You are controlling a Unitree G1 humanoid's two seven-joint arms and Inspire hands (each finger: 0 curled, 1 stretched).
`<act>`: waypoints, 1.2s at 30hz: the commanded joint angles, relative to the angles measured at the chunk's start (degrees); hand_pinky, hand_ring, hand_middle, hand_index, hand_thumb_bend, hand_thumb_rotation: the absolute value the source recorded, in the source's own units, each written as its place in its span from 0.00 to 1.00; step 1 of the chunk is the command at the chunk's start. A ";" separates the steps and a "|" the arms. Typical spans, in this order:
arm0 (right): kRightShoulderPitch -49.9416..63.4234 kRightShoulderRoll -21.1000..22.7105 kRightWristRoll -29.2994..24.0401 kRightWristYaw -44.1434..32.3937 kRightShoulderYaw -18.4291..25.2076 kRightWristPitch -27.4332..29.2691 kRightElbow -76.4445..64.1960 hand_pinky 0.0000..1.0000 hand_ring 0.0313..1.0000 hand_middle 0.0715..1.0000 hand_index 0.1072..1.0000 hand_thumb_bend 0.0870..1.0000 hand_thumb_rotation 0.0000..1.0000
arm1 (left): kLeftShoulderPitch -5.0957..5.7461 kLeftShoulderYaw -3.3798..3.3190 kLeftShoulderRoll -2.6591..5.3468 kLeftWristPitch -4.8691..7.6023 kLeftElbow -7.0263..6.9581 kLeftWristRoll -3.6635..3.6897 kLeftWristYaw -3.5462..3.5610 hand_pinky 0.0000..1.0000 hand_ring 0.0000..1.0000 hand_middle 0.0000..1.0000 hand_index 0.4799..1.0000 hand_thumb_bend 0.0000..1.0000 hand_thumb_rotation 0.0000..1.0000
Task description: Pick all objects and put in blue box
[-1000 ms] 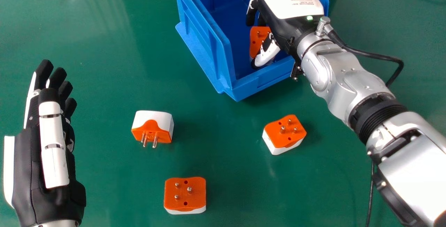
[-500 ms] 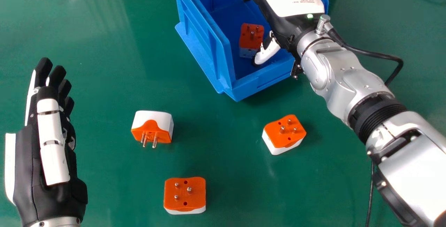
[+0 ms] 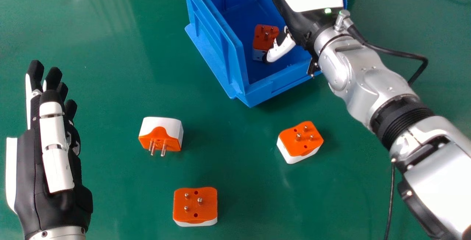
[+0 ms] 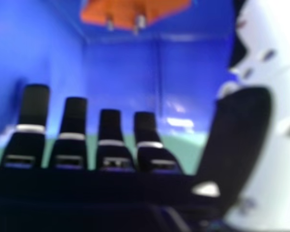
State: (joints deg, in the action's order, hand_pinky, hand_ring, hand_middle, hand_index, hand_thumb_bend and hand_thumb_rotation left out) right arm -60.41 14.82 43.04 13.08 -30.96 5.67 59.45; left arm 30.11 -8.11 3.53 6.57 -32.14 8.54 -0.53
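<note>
In the head view my right hand point(image 3: 298, 15) is over the blue box point(image 3: 228, 48), fingers straight, thumb beside an orange-and-white adapter point(image 3: 265, 38) standing on the box floor. In the right hand view, the same adapter point(image 4: 135, 10) appears beyond my open right hand point(image 4: 111, 150), with nothing between fingers and thumb. My left hand point(image 3: 51, 151) is open and empty at the head view's left. Three more adapters lie on the table: one tipped with pins facing front point(image 3: 160, 135), one pins up at the front point(image 3: 195, 205), one pins up at right point(image 3: 300, 141).
The green table point(image 3: 110, 67) lies under everything. The box's left wall point(image 3: 220, 30) and near rim point(image 3: 279, 83) rise around the adapter inside. A black cable point(image 3: 393, 53) loops off my right wrist, and another hangs beside the forearm.
My right hand has opened and let go of the adapter, which stands slightly farther left in the box. The hand has then risen a little. My left hand has shifted slightly.
</note>
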 commanded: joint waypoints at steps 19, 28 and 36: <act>33.69 18.80 -0.48 -6.44 18.16 0.35 -63.46 0.64 0.80 0.83 0.80 0.63 0.23 | 1.18 0.22 -0.70 -0.15 -1.58 -0.98 0.95 1.00 1.00 1.00 1.00 0.08 1.00; 56.25 16.42 -1.06 -3.64 27.09 3.02 -80.93 0.62 0.79 0.83 0.81 0.56 0.32 | 0.38 0.64 -0.80 1.50 0.34 -1.56 1.74 1.00 1.00 1.00 1.00 0.04 1.00; 70.66 8.75 -0.47 3.57 28.06 7.73 -85.00 0.60 0.77 0.81 0.78 0.57 0.31 | -0.64 0.50 -0.73 2.63 2.04 -2.07 1.53 1.00 1.00 1.00 1.00 0.01 1.00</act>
State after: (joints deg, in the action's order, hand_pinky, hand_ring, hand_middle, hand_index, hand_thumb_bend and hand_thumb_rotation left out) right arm 8.89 24.62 42.93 14.18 -3.90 11.74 -23.50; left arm 29.58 -7.41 3.03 7.59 -29.79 6.76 1.04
